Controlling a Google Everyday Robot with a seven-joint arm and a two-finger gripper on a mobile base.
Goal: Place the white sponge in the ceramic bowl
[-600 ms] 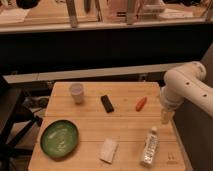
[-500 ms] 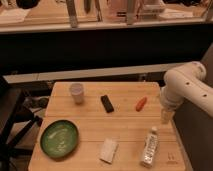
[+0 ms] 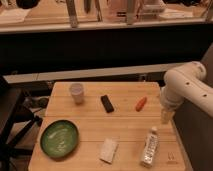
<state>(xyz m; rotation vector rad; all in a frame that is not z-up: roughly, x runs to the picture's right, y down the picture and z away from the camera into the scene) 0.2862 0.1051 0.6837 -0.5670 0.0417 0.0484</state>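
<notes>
Six items on the wooden worktop (image 3: 125,122). Gripper (image 3: 166,118) hangs over its right edge; open or closed cannot be told. White sponge (image 3: 108,150) lies flat, left of the gripper and nearer the camera. Green ceramic bowl (image 3: 59,138) sits farther left, apart from the sponge. Clear plastic bottle (image 3: 149,146) lies near the gripper on the camera side, and an orange object (image 3: 141,103) is just left of it.

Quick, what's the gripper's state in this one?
Gripper: open or closed cannot be told; it hangs at the right edge of the table, well apart from the white sponge, which lies on the tabletop.
</notes>
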